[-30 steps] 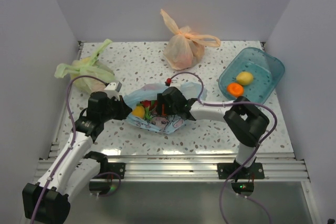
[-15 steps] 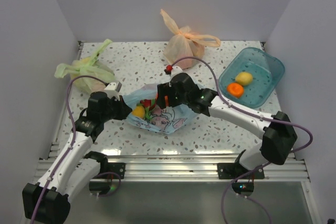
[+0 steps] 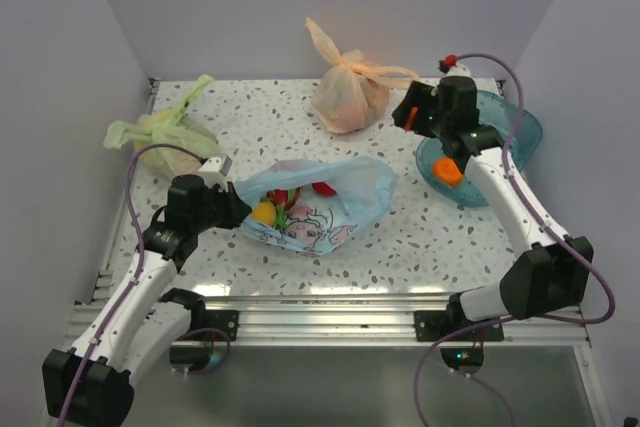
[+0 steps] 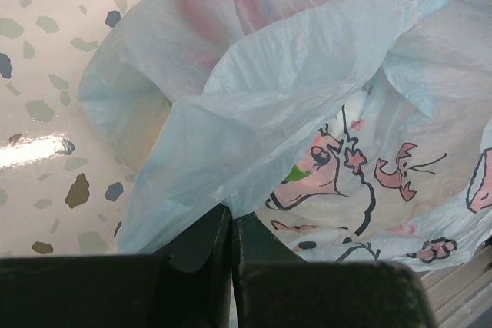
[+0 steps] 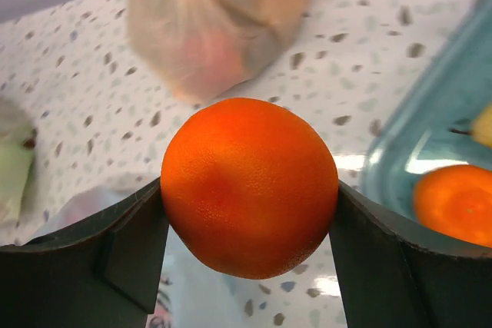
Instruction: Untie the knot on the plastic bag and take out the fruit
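The light blue plastic bag (image 3: pixel 330 192) lies mid-table with its mouth open; no knot shows. Inside it I see fruit: a yellow one (image 3: pixel 264 213) and red ones (image 3: pixel 323 188). My left gripper (image 3: pixel 236 209) is shut on the bag's left edge, and the left wrist view shows thin film (image 4: pixel 307 74) pinched between the closed fingers of that gripper (image 4: pixel 231 217). My right gripper (image 3: pixel 411 117) hovers at the left rim of the teal bin (image 3: pixel 520 132). In the right wrist view the right gripper (image 5: pixel 247 190) is shut on a round orange fruit (image 5: pixel 250 159).
The teal bin (image 5: pixel 419 144) holds another orange fruit (image 3: pixel 449 171) and a yellow one (image 5: pixel 484 124). A tied orange bag (image 3: pixel 345 92) sits at the back centre. A green bag (image 3: pixel 160 132) lies at the back left. Walls close in on both sides.
My right arm came out of the blue bag with the orange fruit and swung right and back to the bin's rim. The left gripper kept its hold on the bag.
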{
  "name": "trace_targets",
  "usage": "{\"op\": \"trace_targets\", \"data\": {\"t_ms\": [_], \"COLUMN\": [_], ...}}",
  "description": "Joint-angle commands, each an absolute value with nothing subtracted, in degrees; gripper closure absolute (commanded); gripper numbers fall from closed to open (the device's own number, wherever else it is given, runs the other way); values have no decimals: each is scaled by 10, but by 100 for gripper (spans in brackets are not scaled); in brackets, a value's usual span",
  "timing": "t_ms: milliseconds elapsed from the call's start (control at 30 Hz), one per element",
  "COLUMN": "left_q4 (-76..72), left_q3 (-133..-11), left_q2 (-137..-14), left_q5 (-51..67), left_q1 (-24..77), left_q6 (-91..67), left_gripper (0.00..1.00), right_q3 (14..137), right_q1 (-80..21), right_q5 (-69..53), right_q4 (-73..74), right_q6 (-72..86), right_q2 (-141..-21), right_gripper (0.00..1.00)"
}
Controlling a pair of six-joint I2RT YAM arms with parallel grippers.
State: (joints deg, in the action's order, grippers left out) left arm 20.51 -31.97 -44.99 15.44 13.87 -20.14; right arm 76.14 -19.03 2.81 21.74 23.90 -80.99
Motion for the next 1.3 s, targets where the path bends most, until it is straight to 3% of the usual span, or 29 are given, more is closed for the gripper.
{"op": "trace_targets", "data": {"t_ms": [0,367,433,467,533,567,600,933,1267], "left_q4": [175,174,174,173,174,173,174,172,172], "left_q3": [-315,-315,-315,-315,-315,-315,-315,-315,-315], "left_q2": [-442,-441,-442,-443,-443,-443,-442,-445,-449], "left_q5": [164,165,166,166,166,167,168,169,169], "left_q1": [134,134,134,134,134,134,134,134,134], "left_q6": [-194,-192,-192,-192,-192,-192,-192,-192,-193], "left_gripper": [95,95,95,95,95,95,95,95,95], "right_q3": [737,612,611,613,619,620,620,638,715], "right_q1": [-94,98,105,105,105,105,105,57,-258], "right_q5": [52,159,163,166,162,163,161,116,75], "right_q4": [197,164,167,175,182,188,189,209,234], "right_q6": [288,381,382,382,381,383,385,309,116], "right_q2": [-805,-838,-843,-851,-857,-857,-856,-769,-722], "right_gripper": [63,53,44,32,19,7,3,1,3]}}
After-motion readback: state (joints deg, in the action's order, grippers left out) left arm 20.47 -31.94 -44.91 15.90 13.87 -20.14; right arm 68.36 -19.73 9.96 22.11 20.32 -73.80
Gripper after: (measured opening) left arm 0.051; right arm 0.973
